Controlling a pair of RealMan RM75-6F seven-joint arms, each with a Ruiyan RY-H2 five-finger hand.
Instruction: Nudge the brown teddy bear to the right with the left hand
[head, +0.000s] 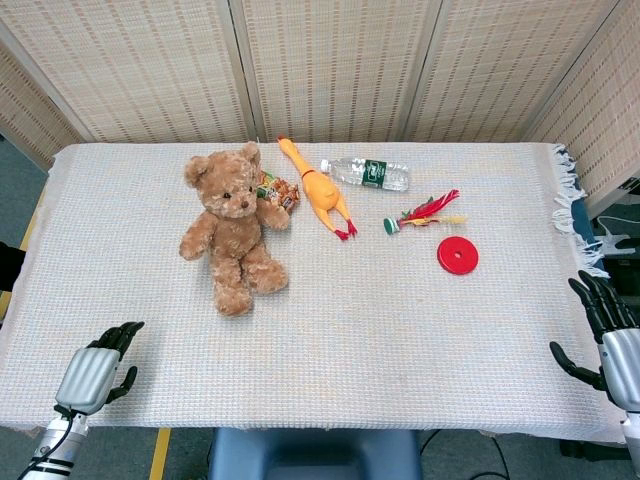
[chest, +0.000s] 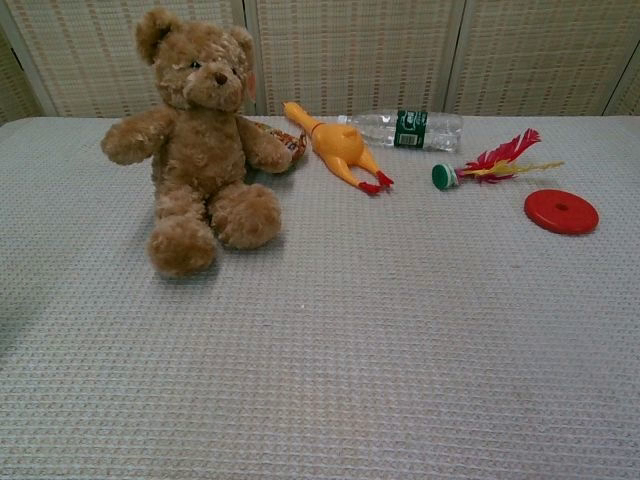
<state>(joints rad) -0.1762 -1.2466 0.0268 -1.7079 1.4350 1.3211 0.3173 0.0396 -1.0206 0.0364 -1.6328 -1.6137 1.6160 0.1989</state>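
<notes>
White woven tablecloth (head: 330, 340) has both robot hands above its near corners, left (head: 97, 368) and right (head: 607, 335), fingers spread, empty.

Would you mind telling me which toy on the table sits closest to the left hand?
The brown teddy bear; it sits nearest the left hand, while the rubber chicken, feather shuttlecock and red disc lie farther right.

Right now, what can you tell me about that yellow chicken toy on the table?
The yellow chicken toy looks like smooth rubber: a long thin neck, plump body, red feet. It lies on its side on the white woven cloth, head towards the screens, feet towards the robot, between the teddy bear and the water bottle. No hand touches it.
</notes>
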